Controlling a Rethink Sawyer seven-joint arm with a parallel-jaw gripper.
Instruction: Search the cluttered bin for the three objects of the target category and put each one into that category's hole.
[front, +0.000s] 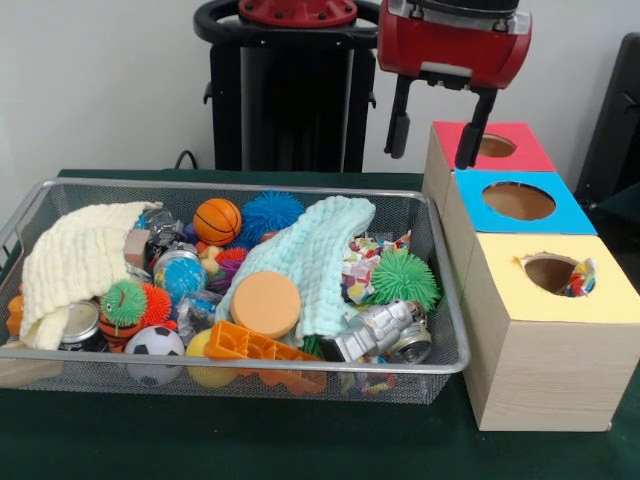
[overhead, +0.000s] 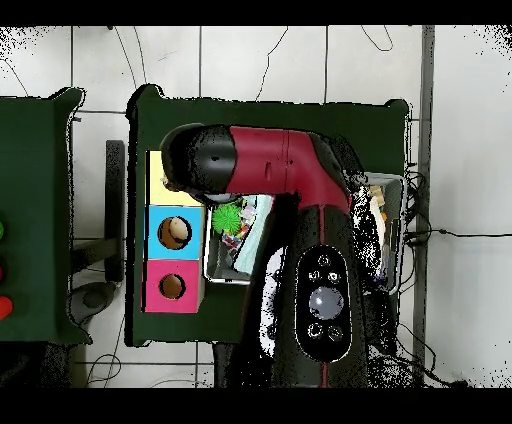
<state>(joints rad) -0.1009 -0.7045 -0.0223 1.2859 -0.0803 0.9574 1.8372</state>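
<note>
Gripper (front: 432, 140): red-housed, two black fingers hanging spread apart, nothing between them; it hangs above the near right corner of the bin, beside the yellow-topped box.

Wire mesh bin (front: 449, 300): on the green table, packed full. Contents, left to right: cream cloth (front: 75, 260); small tin can (front: 78, 325); green-and-orange spiky ball (front: 125, 302); soccer ball (front: 154, 345); miniature basketball (front: 217, 221); blue spiky ball (front: 271, 213); pale turquoise cloth (front: 310, 255); round orange sponge (front: 265, 304); orange plastic grid piece (front: 250, 347); silver robot figure (front: 380, 332); green spiky ball (front: 405, 278).

All of these lie below and left of the spread jaws, none touching them.

Boxes, right of the bin, far to near: pink top (front: 525, 150), blue top (front: 565, 205), yellow top (front: 600, 295), each with a round hole. A colourful crumpled item (front: 579, 279) shows in the yellow hole.
</note>
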